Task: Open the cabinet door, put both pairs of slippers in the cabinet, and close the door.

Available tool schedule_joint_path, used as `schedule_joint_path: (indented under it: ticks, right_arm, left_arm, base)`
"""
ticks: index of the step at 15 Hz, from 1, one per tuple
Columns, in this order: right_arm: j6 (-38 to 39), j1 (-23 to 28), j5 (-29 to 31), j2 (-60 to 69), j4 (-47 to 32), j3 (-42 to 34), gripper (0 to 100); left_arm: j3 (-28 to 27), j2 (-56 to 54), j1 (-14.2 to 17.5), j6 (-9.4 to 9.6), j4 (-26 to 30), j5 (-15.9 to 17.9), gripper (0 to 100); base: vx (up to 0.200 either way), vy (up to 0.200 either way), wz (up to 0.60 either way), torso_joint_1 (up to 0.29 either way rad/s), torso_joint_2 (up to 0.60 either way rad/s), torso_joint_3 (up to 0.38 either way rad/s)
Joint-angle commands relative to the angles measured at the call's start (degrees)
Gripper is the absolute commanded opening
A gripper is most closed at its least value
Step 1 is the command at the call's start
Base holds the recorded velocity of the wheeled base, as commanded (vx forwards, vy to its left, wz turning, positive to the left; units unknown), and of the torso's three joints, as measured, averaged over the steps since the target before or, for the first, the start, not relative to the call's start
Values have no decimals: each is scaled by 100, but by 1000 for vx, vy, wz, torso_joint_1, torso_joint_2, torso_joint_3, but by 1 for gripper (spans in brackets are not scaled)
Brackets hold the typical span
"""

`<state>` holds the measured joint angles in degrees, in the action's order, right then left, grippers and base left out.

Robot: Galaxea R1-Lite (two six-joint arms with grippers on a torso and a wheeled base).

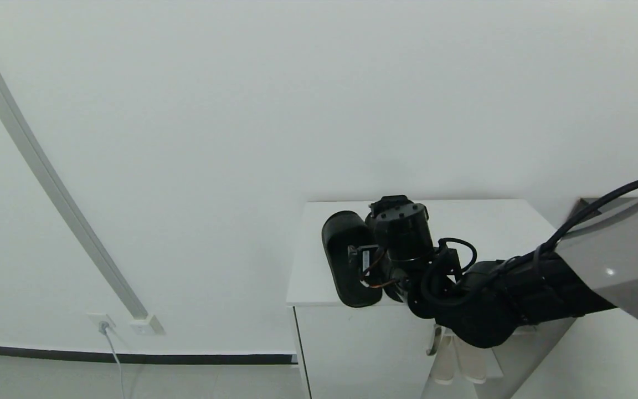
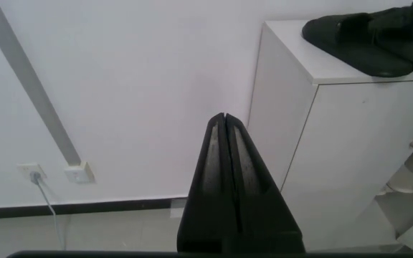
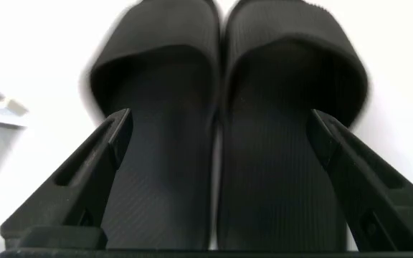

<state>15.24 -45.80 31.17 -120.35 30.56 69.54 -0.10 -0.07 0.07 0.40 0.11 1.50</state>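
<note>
A pair of black slippers (image 1: pixel 350 259) lies side by side on top of the white cabinet (image 1: pixel 363 349). My right gripper (image 3: pixel 219 115) is open, one finger on each outer side of the black slippers (image 3: pixel 221 165), at their heel end. My right arm comes in from the right over the cabinet top. My left gripper (image 2: pixel 224 122) is shut with nothing in it. It hangs left of the cabinet (image 2: pixel 335 150), at about the level of the black slippers (image 2: pixel 368 39) and pointing at the wall.
The cabinet's right side stands open, showing shelves (image 2: pixel 411 175) and two pale upright shapes (image 1: pixel 457 360) beside a metal handle (image 1: pixel 435 341). A wall socket with a cable (image 1: pixel 101 322) and a slanting grey duct (image 1: pixel 47 172) are on the wall to the left.
</note>
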Motion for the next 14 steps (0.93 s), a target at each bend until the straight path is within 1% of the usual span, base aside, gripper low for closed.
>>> schedule_joint_path:
  ticks: [1,4,6,9,14]
  right_arm:
    - [-74,71,-23,-490,257,218,100]
    - [-188,212,-32,-789,284,588,100]
    - [-355,396,-32,-1131,284,1115,100]
    - [-513,546,-164,-1404,257,1651,100]
    - [-522,651,-173,-1597,275,1906,100]
  left_arm:
    - [1,7,1,-5,-2,-1,0]
    - [1,7,1,-5,-2,-1,0]
    - [1,7,1,-5,-2,-1,0]
    - [1,7,1,-14,-2,-1,0]
    - [1,7,1,-14,-2,-1,0]
  base:
    - [0,0,0,0,0,0]
    - [0,0,0,0,0,0]
    - [0,0,0,0,0,0]
    - [0,0,0,0,0,0]
    - [0,0,0,0,0,0]
